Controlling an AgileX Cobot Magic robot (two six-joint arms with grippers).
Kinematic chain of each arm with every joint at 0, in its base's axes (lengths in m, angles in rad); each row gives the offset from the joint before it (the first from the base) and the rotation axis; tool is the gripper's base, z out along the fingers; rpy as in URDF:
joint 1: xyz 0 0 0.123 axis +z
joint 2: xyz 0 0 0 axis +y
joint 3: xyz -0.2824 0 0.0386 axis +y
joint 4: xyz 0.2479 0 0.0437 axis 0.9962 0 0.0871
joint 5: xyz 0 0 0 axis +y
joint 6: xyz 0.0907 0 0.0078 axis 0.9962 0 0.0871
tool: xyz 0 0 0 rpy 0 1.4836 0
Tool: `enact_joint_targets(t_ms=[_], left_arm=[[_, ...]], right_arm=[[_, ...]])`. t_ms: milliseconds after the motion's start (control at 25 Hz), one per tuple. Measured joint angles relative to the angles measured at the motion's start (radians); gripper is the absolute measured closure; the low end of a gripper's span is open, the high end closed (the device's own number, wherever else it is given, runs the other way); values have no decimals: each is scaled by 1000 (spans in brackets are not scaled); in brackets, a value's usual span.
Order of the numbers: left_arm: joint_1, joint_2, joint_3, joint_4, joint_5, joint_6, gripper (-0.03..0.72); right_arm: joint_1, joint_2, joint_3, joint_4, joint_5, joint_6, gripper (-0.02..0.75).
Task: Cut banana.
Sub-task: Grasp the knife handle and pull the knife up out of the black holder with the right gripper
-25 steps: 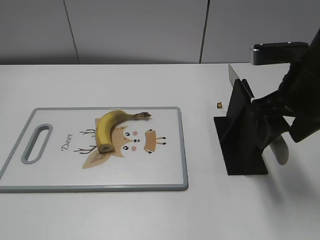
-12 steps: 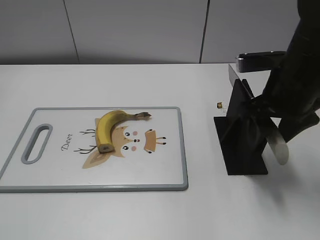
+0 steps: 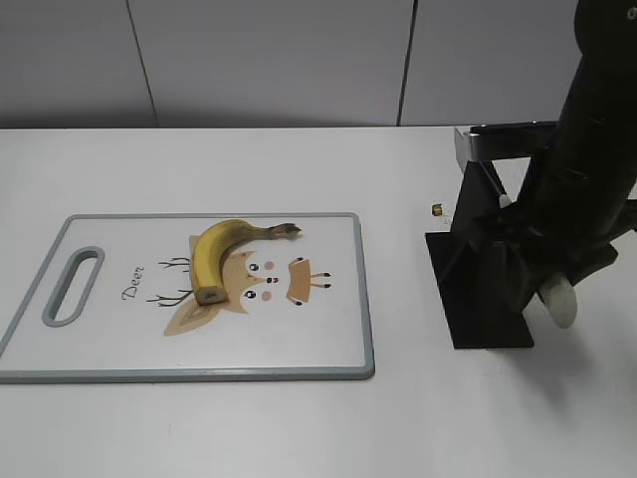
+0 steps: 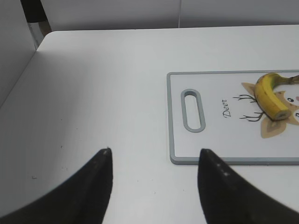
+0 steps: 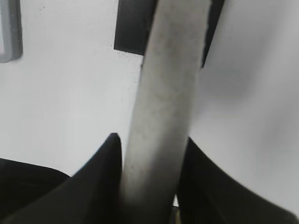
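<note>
Lying on the cutting board [image 3: 328, 299], the banana [image 3: 221, 254] curves over the deer print [image 3: 249, 284], its stem tip pointing toward the black knife stand [image 3: 478, 289] and its cut end toward the board's near edge; the board rests on the white counter [image 3: 299, 169], to the left of the stand; the right hand [image 5: 149, 154] is clamped on the pale knife handle [image 5: 163, 98] beside the stand; the left hand [image 4: 154, 158] hangs with fingers spread and holding nothing over bare counter just off the board's handle slot [image 4: 193, 110].
</note>
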Motion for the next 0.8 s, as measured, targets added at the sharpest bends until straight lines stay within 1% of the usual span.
enact_joint_targets(t_ms=[80,160,560,800], left_arm=[[0,0,0,0,0,0,130],[0,0,0,0,0,0,130],[0,0,0,0,0,0,132],[0,0,0,0,0,0,132]], right_arm=[[0,0,0,7,2,14,547],[-2,1,0,10,5,27,561],[-2,-2,-2,9,7,37,564],[-2,-51,-2,1,7,62,566]])
